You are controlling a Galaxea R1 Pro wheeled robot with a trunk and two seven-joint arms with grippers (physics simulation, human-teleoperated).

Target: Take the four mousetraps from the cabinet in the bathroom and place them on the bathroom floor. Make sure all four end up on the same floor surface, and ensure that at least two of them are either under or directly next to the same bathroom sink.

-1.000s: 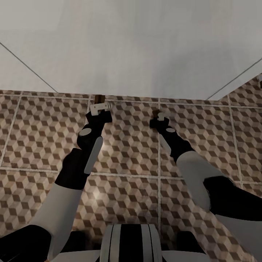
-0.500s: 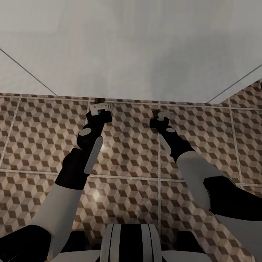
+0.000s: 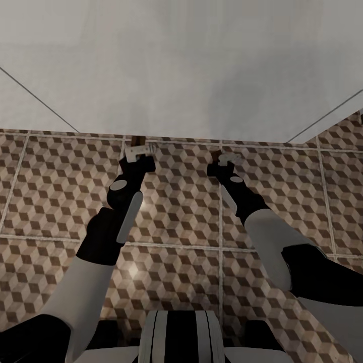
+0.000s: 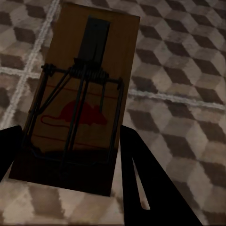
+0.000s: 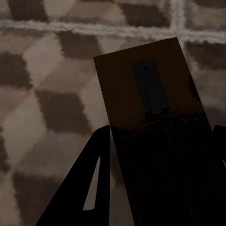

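The left gripper [image 3: 140, 151] is gripping a mousetrap [image 4: 77, 99] above the bathroom floor [image 3: 60, 201], close to the white unit [image 3: 181, 65]. The left wrist view is resolving its red mouse mark and dark wire parts, which the head view is reducing to a brown sliver. The right gripper [image 3: 225, 160] is clamping a second mousetrap [image 5: 150, 108], shadowed in the right wrist view.
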